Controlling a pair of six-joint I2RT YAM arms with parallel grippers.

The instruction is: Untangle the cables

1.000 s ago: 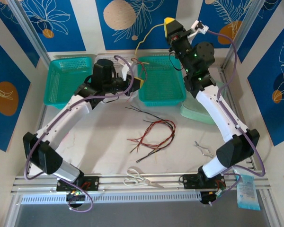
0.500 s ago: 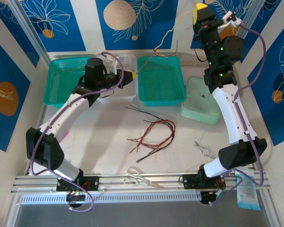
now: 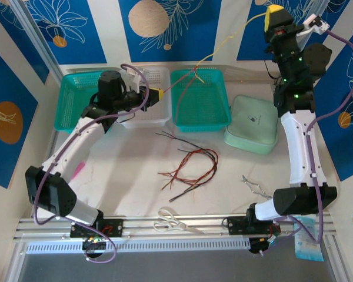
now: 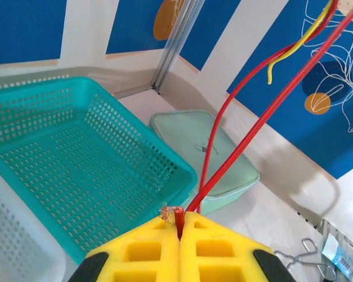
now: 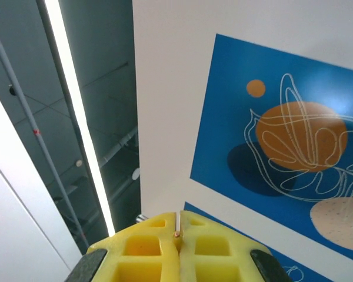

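Just raised the right gripper (image 3: 275, 10) higher and further to the right, clamped tight on the end of the yellow cable (image 3: 223, 50) (only a thin tip to see between the pads in the right wrist view). Drew back the left gripper (image 3: 157, 94) to the left, above the white basket (image 3: 147, 120), pinched closed on the red cable (image 4: 247, 141).

Means more pull between the two. Now stretches the yellow cable in a long line from high on the right down to a spot above the teal basket (image 3: 201, 126), and there seems still to cross the red cable. Probably in the middle of separating this pair, not yet free.

Compared with one second ago: then much nearer each other by the baskets, with the yellow cable slack in a loop; now well apart.

Left the other cables (image 3: 188, 167) on the table (image 3: 123, 170), near its middle, in the same loose red and black tangle, untouched.
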